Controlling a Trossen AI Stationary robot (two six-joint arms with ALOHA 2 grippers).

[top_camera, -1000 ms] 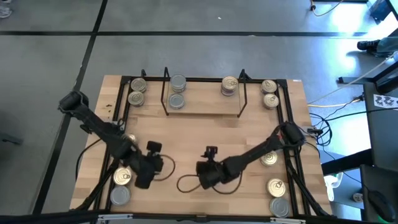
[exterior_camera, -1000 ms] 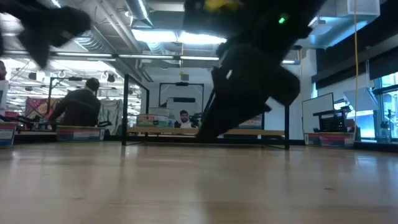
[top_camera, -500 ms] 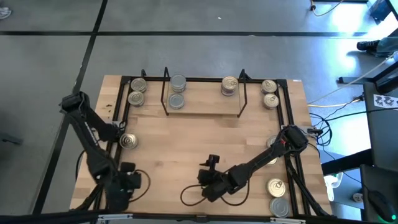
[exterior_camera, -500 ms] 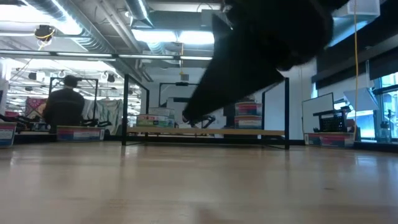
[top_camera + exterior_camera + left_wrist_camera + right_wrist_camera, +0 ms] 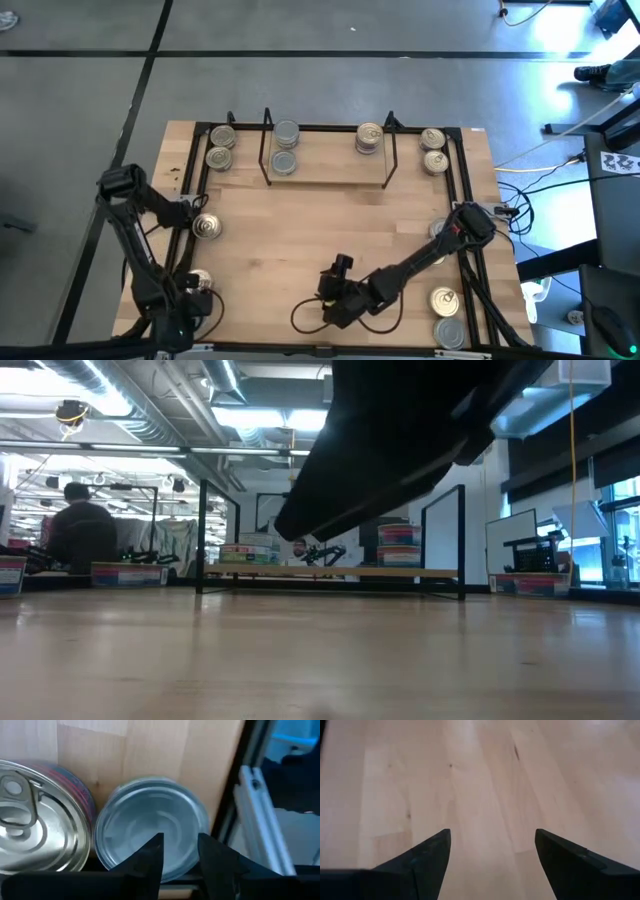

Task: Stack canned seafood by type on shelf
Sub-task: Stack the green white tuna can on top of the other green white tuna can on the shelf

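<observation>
L gripper over tins at table's front-left corner.
My L gripper (image 5: 180,851) has jaws narrowly apart above the plain silver tin (image 5: 150,832), beside the pull-ring tin (image 5: 40,820); contact unclear. R gripper (image 5: 492,855) jaws wide apart over bare table (image 5: 480,780), front-centre.

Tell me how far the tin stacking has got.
Done: plain silver tins and a gold pull-ring tin sit on the black wire shelf. In hand: the left gripper is over a plain-topped tin, nothing gripped. Left: loose tins around the table; the right gripper is open, empty.
</observation>
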